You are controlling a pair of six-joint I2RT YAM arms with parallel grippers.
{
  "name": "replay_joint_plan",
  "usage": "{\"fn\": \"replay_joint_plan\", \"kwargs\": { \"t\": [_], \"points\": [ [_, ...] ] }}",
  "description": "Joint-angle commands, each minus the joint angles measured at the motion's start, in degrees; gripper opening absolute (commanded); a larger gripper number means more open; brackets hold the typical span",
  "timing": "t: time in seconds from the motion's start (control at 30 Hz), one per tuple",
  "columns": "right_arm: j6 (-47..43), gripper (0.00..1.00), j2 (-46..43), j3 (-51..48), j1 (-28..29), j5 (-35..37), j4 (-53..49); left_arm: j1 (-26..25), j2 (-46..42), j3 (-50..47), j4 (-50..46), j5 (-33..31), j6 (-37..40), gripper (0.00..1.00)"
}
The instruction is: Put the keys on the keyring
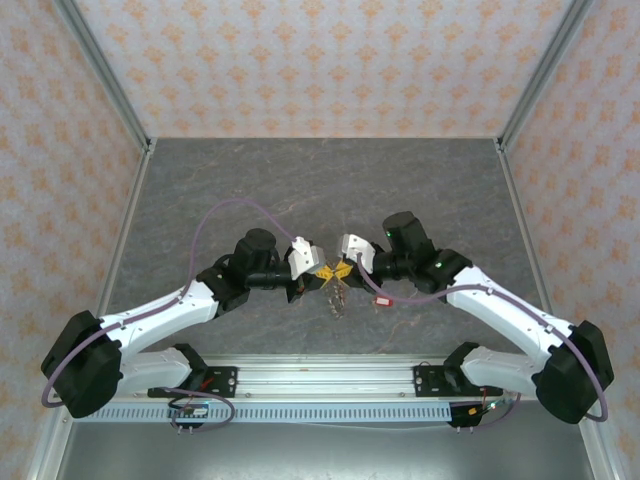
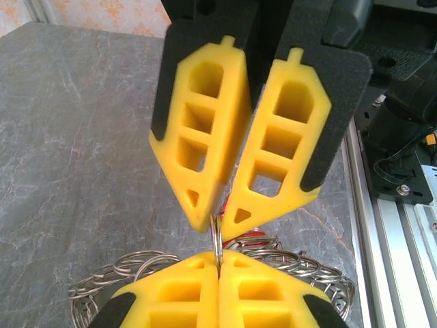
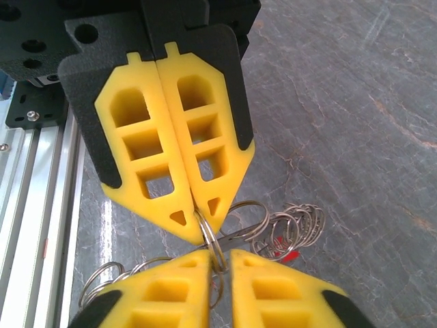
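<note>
Grey metal keyring [image 2: 217, 239] upright, pinched mid-air; its wire loops bunched beneath; red-tagged keys [image 2: 254, 234] probably among them.

We see yellow, black-backed gripper fingers [image 2: 205, 137], a silver keyring [image 3: 208, 236], red tags [image 3: 289, 256], a grey marbled tabletop [image 1: 320, 190], and orange-patterned walls [image 1: 320, 60].

Table [image 1: 250, 190]: flat grey slab with a marbled stone pattern and pale veins, bare over most of its area. An aluminium slotted rail [image 1: 330, 375] runs along the near edge. The keyring [image 1: 336, 298] is near the centre, slightly toward the rail. It's a tangle of grey wire loops [image 3: 293, 229] hanging above the surface, with one loop held upright between the grippers. A small red tag [image 1: 381, 300] lies flat just right of the tangle; can't tell if it's attached. Individual keys are too small to resolve.
</note>
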Motion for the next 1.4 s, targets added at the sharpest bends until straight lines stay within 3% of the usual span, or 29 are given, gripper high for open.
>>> {"fn": "replay_joint_plan", "kwargs": {
  "t": [0.0,0.2,0.5,0.97,1.2,1.37],
  "points": [
    [-0.5,0.08,0.9,2.5,-0.2,-1.2,0.7,-0.2,0.1,1.7,1.9,1.9,1.0,0.0],
    [-1.2,0.03,1.4,5.5,-0.2,-0.3,-4.1,-0.2,0.3,3.1,-2.9,0.1,3.6,0.13],
    [-4.3,0.01,2.2,10.3,0.8,3.6,-14.1,-0.1,0.4,4.3,-4.7,-0.8,4.9,0.19],
    [-6.5,0.01,5.2,15.6,3.5,7.0,-19.4,-0.9,2.0,5.5,-4.3,-0.6,4.6,0.19],
    [-6.3,0.02,4.8,15.7,3.7,6.6,-18.6,-1.3,2.1,5.5,-4.9,-0.8,5.1,0.08],
    [-4.8,0.02,3.7,14.6,3.6,4.5,-15.9,-1.3,2.2,5.2,-5.2,-0.7,5.1,0.1]
  ]
}}
